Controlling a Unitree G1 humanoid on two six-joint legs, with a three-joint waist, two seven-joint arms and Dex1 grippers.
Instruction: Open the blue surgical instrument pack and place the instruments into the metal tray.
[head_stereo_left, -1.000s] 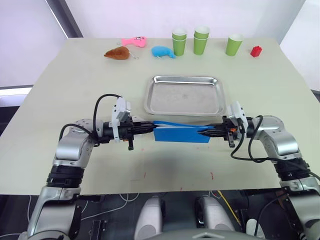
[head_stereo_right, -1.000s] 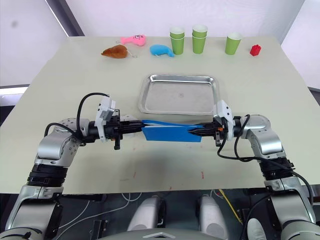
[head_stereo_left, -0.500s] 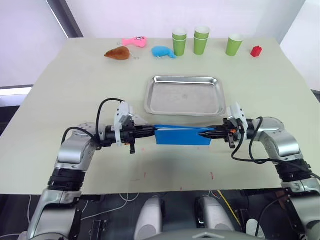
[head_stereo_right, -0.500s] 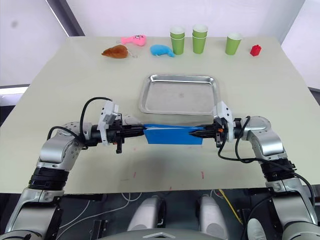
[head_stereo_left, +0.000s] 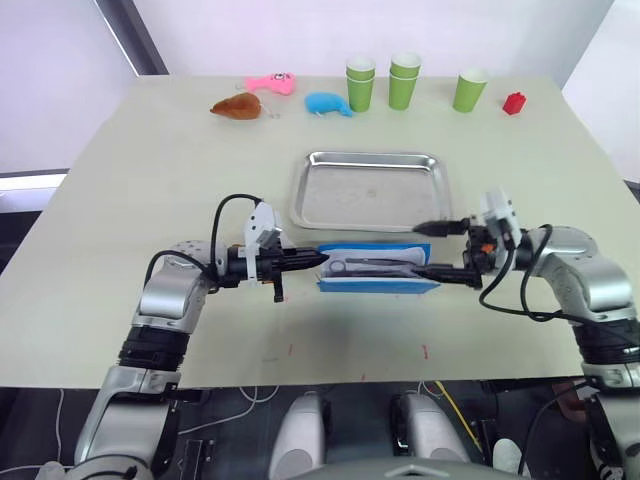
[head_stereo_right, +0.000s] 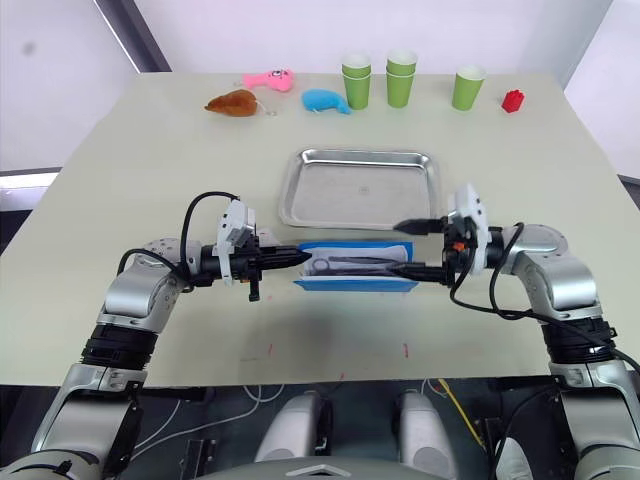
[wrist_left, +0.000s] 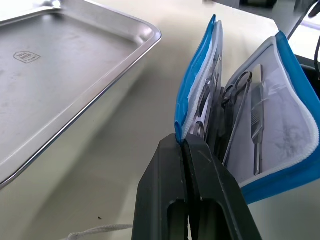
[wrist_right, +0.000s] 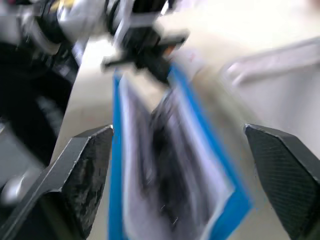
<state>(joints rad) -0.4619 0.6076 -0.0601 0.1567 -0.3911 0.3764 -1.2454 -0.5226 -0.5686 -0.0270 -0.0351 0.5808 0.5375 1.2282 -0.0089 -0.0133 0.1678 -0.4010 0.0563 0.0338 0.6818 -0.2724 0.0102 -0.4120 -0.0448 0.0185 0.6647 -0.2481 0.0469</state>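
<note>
The blue surgical instrument pack (head_stereo_left: 375, 270) lies open on the table just in front of the metal tray (head_stereo_left: 370, 190). Its pale grey lining shows, with several slim steel instruments (wrist_left: 239, 100) tucked inside, among them ring-handled scissors. My left gripper (head_stereo_left: 318, 260) is shut on the left edge of the pack's flap (wrist_left: 192, 95), seen close up in the left wrist view. At the pack's right end my right gripper (head_stereo_left: 423, 249) stands wide open, one finger on each side of that end and gripping nothing. The tray holds nothing.
Along the far edge of the table stand three lots of green cups (head_stereo_left: 403, 80), a red block (head_stereo_left: 513, 102), a blue whale toy (head_stereo_left: 327, 104), a pink toy (head_stereo_left: 270, 84) and a brown toy (head_stereo_left: 236, 105). Cables hang from both wrists.
My right gripper has opened wide and let go of the pack's right end. The pack now lies spread open with its lining and instruments showing. My left gripper keeps its hold.
</note>
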